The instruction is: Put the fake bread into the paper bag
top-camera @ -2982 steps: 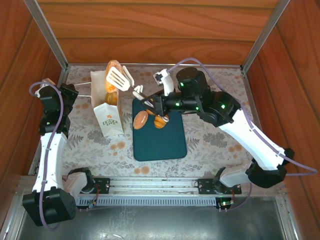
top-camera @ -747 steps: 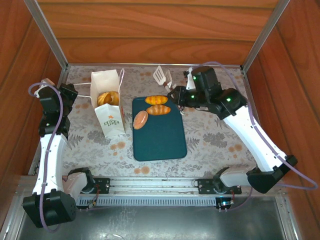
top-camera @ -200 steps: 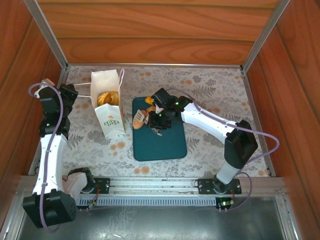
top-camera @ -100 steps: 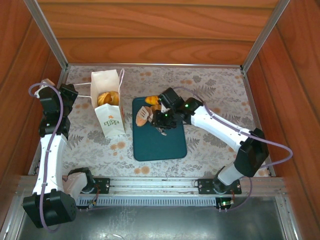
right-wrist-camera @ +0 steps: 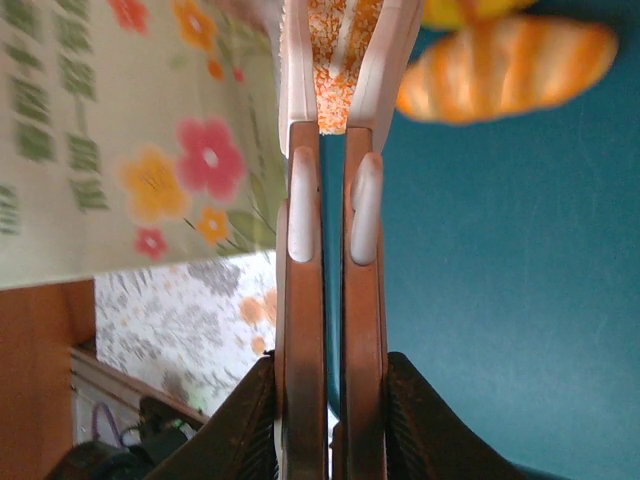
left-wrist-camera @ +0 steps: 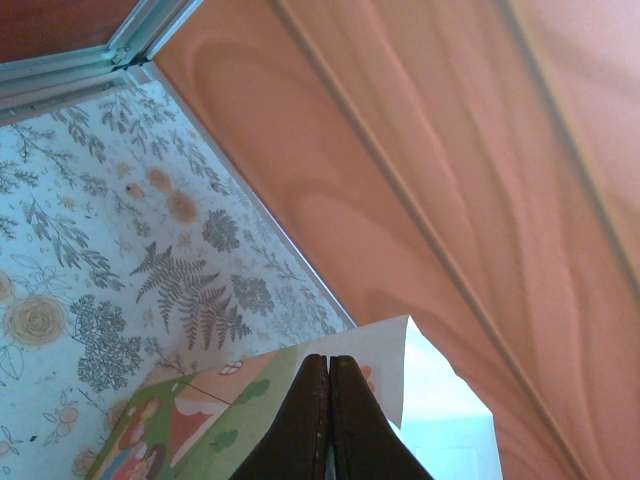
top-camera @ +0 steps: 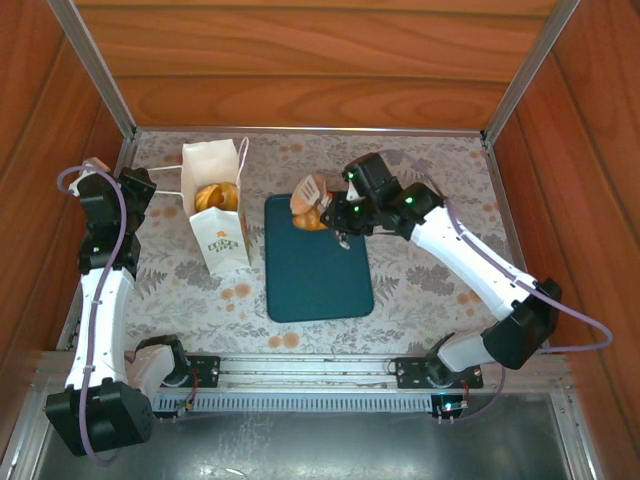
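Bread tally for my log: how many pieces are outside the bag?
3 bread pieces: one in the tongs, two on the tray's far end. More may hide under the right gripper.

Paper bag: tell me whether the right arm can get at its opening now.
Probably yes. The bag stands upright, mouth open upward, and nothing stands between it and the right hand, which holds tongs gripping a roll.

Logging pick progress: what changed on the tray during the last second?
The right gripper, gripping white tongs, pinched the oval roll with them and lifted it toward the teal tray's far edge. Two loaves stayed on the tray; paper bag and shut left gripper unmoved.
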You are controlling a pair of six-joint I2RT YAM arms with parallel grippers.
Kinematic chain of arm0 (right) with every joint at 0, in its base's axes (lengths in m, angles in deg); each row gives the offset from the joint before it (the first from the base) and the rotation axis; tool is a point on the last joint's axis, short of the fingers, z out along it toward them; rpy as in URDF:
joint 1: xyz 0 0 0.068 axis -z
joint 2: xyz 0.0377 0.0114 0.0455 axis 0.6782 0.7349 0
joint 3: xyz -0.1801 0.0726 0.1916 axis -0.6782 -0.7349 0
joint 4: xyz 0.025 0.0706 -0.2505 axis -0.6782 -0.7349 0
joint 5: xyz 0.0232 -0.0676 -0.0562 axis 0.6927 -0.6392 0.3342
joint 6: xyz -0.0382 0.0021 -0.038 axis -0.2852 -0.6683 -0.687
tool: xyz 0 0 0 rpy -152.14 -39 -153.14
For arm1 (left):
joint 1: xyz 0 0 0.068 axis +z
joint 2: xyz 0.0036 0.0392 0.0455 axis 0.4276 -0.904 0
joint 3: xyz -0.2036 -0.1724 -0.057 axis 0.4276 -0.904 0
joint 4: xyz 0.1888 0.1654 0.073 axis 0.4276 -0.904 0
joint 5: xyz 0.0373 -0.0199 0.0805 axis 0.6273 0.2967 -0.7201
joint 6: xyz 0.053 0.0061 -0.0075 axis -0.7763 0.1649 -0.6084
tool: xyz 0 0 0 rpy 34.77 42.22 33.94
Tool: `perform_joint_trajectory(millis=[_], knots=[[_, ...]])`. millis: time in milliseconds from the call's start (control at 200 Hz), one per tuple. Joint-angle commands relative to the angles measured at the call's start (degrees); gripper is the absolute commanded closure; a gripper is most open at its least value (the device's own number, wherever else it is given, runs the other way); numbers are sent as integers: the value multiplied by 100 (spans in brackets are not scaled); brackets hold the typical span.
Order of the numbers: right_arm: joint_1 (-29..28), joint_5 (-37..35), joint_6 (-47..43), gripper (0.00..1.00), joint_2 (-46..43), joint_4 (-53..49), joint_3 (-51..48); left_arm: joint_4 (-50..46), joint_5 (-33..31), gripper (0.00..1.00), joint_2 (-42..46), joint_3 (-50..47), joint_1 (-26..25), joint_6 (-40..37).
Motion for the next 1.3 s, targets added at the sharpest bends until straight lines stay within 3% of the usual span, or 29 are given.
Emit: perform_joint_trajectory(millis=[0, 355, 690, 1294], knots=[[66, -324, -291, 77, -231, 39, 606, 54, -37, 100, 63, 69, 39, 21], [115, -523, -678, 77, -4, -12, 2132, 58, -29, 100, 64, 58, 41, 30], [76, -30, -968, 76, 207, 489, 2725, 72, -22, 100, 51, 58, 31, 37], [-1127, 92, -2096, 76, 1653, -397, 4557, 64, -7, 100, 17, 81, 33, 29]])
